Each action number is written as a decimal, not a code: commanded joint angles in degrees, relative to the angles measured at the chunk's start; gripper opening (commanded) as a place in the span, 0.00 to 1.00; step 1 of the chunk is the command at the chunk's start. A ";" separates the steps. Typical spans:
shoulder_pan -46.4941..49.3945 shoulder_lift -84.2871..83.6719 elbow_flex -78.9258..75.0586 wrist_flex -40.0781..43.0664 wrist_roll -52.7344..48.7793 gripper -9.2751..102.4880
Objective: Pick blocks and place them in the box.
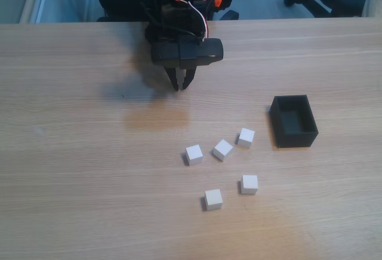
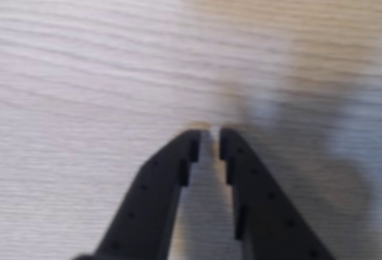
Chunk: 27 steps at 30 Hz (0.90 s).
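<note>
Overhead, pincer (image 1: 181, 85) nearly closed, empty, above bare table (image 1: 71, 152).

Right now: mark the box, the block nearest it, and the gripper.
box (image 1: 311, 135), fixed view: on its front-right outer wall.
nearest block (image 1: 246, 136), fixed view: on its top face.
gripper (image 1: 181, 85), fixed view: midway between the fingertips, nearly closed, holding nothing.
gripper (image 2: 209, 141), wrist view: gap between the two black fingertips.
</note>
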 commanded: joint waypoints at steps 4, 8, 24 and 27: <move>4.04 1.41 3.60 3.16 -1.49 0.08; 4.04 1.41 3.60 3.16 -1.49 0.08; 3.69 1.41 3.60 2.99 -0.44 0.08; 3.69 1.41 3.52 2.99 -0.53 0.08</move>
